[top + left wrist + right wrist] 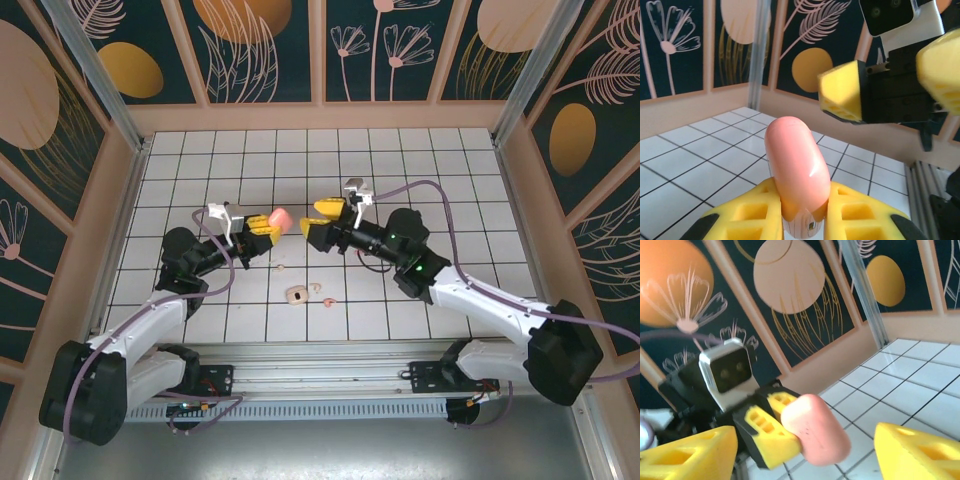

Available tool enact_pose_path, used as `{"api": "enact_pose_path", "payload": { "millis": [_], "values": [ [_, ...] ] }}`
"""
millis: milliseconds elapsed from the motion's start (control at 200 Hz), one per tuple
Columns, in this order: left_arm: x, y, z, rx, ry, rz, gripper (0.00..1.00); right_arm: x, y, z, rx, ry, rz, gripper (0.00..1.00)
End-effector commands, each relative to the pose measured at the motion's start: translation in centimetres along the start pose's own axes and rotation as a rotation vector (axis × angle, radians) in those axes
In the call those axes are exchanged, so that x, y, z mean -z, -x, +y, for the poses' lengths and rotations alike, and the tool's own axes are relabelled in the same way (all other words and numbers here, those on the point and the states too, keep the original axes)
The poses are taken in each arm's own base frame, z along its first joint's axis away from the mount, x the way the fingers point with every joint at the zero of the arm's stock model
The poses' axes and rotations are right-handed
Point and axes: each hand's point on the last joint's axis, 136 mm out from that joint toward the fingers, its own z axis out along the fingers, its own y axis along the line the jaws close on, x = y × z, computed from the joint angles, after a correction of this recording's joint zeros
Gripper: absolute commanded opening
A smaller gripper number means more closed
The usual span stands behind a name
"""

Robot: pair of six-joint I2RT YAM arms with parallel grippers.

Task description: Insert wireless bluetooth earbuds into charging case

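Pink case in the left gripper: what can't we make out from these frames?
- Pink case, left wrist: lower end buried between the left gripper's fingers; lid seam not visible.
- Right wrist: case blurred, its far side covered by one of those fingers.
- Top external: cream case too small to tell whether its sockets are filled; earbuds beside it too small to tell orientation.

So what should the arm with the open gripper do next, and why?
Probably ease the right gripper forward onto the smooth coral-pink rounded case. The left gripper holds it up off the table, and the right one faces it, open.
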Motion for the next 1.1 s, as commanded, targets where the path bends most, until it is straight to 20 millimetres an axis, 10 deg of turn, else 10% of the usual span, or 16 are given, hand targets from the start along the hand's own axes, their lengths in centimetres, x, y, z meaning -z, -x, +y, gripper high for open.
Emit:
{"api": "enact_pose_path", "payload": {
  "millis": [0, 561, 1096],
  "values": [
    [-0.3, 3.0, -2.6, -0.070, -0.126, -0.055, 0.16, 1.3, -0.3, 2.0, 0.269, 0.137, 0.060, 0.69],
    [-2.0, 3.3, -6.6, -0.170, -0.279, -0.012, 0.15, 1.9, -2.1, 3.8, 0.527, 0.470, 0.255, 0.64],
    [-2.3, 3.4, -7.1, -0.171, -0.301, -0.003, 0.15, 1.3, -2.0, 5.0, 0.547, 0.625, 0.269, 0.32]
  ]
}}
